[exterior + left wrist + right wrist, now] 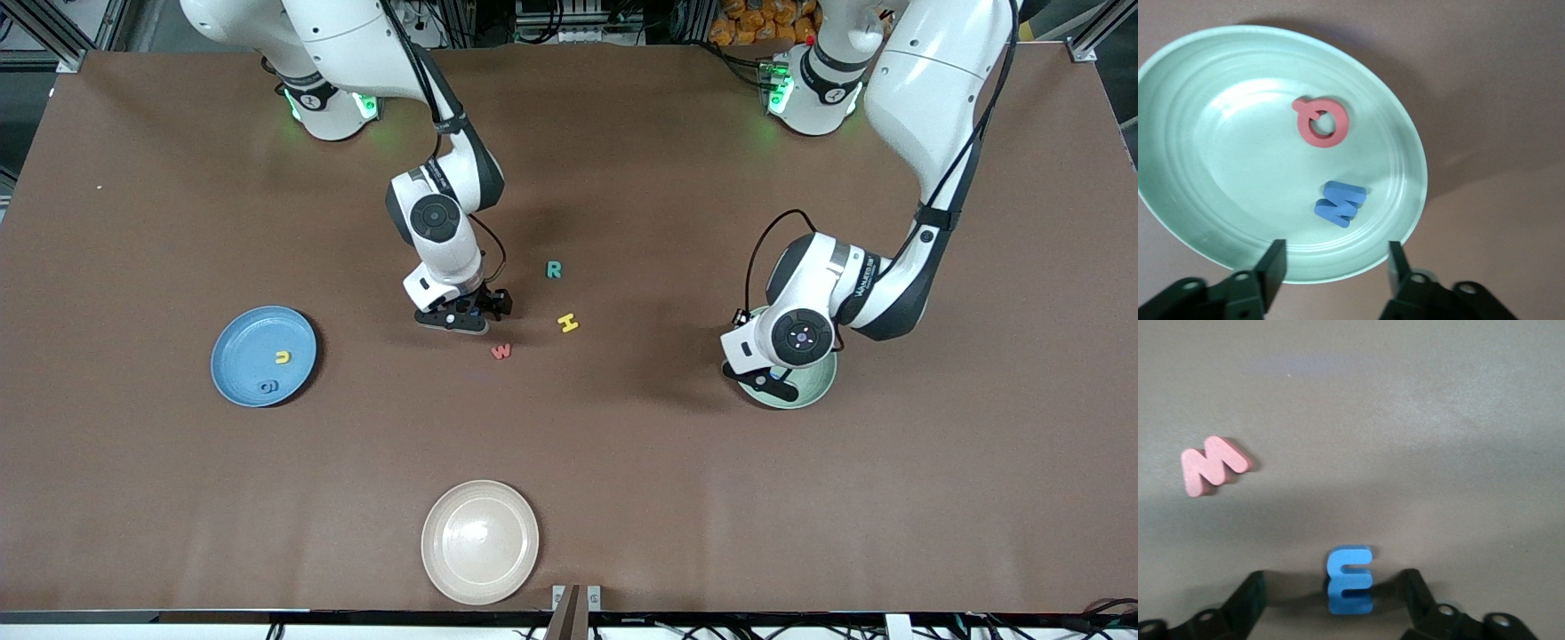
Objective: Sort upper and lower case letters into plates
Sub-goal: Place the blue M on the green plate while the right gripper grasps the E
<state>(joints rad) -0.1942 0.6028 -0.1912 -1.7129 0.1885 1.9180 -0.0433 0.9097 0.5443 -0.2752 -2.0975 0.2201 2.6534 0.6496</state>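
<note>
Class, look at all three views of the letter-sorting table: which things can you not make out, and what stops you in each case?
- Front view: most of the green plate and the letters in it, covered by the left arm.
- Front view: blue m, hidden under the right gripper.
- Front view: the dark letter in the blue plate, too small to read.

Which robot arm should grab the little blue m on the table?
The right one. The right gripper is down at the table with its open fingers on either side of the blue m. The left gripper hangs open over the pale green plate, away from it.
</note>
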